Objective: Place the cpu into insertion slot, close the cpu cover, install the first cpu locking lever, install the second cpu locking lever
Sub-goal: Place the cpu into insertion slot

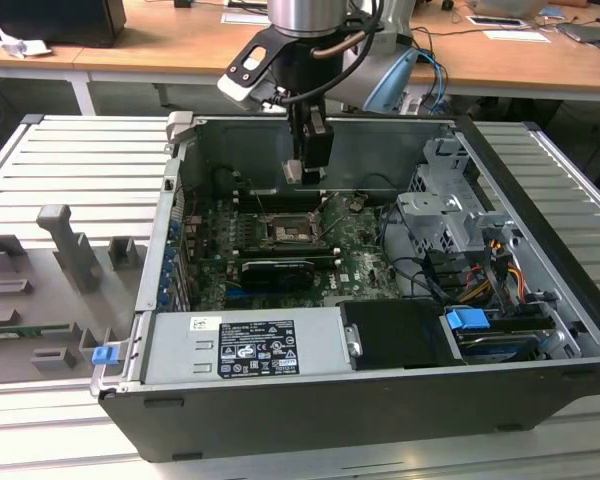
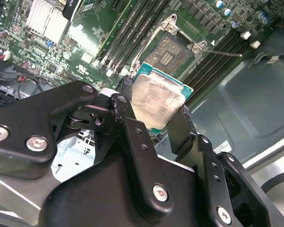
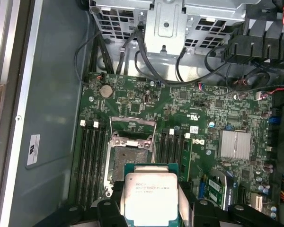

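My gripper [image 1: 305, 172] hangs inside the open computer case, shut on the cpu [image 1: 293, 172]. In both wrist views the cpu [image 2: 154, 101] [image 3: 150, 196] is a small square chip with a silver-grey top and a green edge, pinched at two opposite sides by the black fingers [image 2: 127, 92]. It is held above the green board, near the insertion slot [image 3: 125, 161] [image 2: 168, 54] [image 1: 285, 232] and apart from it. The slot's black recess is bare. The cpu cover [image 3: 132, 125] stands tipped up at the slot's far edge. Thin wire levers [image 2: 225, 53] stick out beside the slot.
Long black memory slots [image 3: 92, 161] flank the socket on both sides. A black card [image 1: 275, 272], a silver heat sink [image 3: 235, 144], a metal drive cage [image 1: 445, 215] with cables and the power supply [image 1: 245, 345] crowd the case. Grey fixture blocks [image 1: 70, 245] stand on the exterior view's left.
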